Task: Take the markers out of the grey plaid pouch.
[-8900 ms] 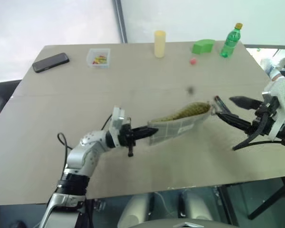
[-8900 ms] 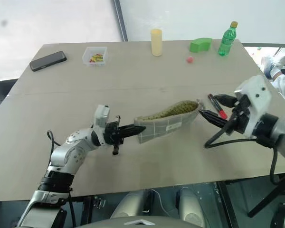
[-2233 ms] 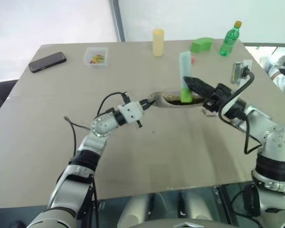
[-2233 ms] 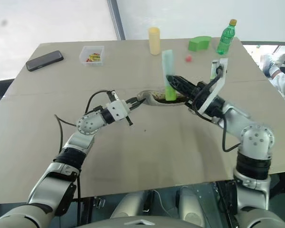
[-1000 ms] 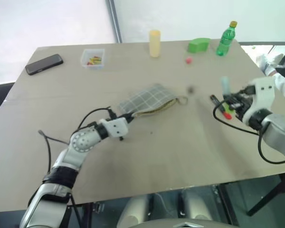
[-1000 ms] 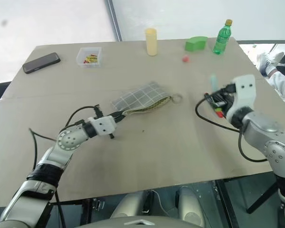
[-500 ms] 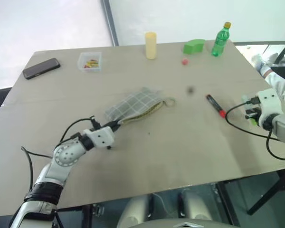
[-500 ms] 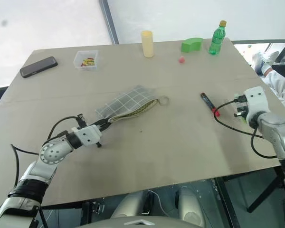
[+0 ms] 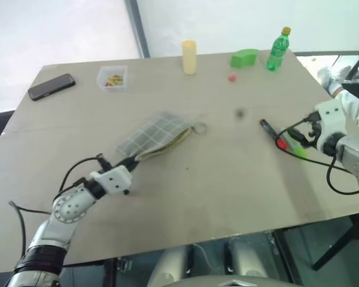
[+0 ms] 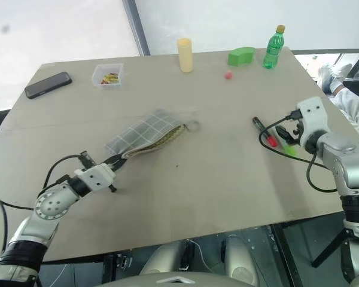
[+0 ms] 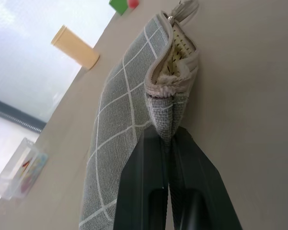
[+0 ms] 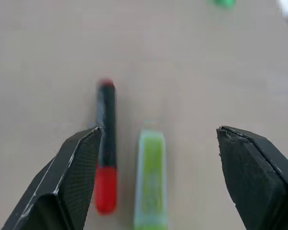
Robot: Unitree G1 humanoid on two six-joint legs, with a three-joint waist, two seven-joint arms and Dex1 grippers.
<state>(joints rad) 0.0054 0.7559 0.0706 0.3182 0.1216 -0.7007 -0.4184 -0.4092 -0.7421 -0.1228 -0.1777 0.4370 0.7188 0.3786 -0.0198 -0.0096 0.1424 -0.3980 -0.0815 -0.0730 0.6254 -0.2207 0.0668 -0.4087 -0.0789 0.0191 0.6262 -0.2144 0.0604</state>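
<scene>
The grey plaid pouch [image 9: 154, 135] lies flat at the table's middle, its zipper edge gaping and its ring pull pointing to the right. My left gripper [image 9: 131, 160] is shut on the pouch's near left corner, and the two fingers [image 11: 149, 158] pinch the fabric. Two markers lie side by side on the table at the right: a black one with a red cap [image 10: 264, 131] and a green one [image 10: 288, 147]. My right gripper [image 12: 158, 130] hovers just over them, open and holding nothing. The green marker [image 12: 152, 182] lies below the gap between its fingers, and the black-and-red marker [image 12: 105, 158] beside it.
Along the far edge stand a black phone [image 9: 51, 86], a small clear box [image 9: 112, 76], a yellow cylinder [image 9: 189, 57], a red ball [image 9: 232, 77], a green block [image 9: 245, 58] and a green bottle [image 9: 276, 49]. The table's right edge is close behind my right hand.
My right gripper has opened, and the green marker it held now lies beside the black-and-red one. My left gripper has dragged the pouch to the left and nearer.
</scene>
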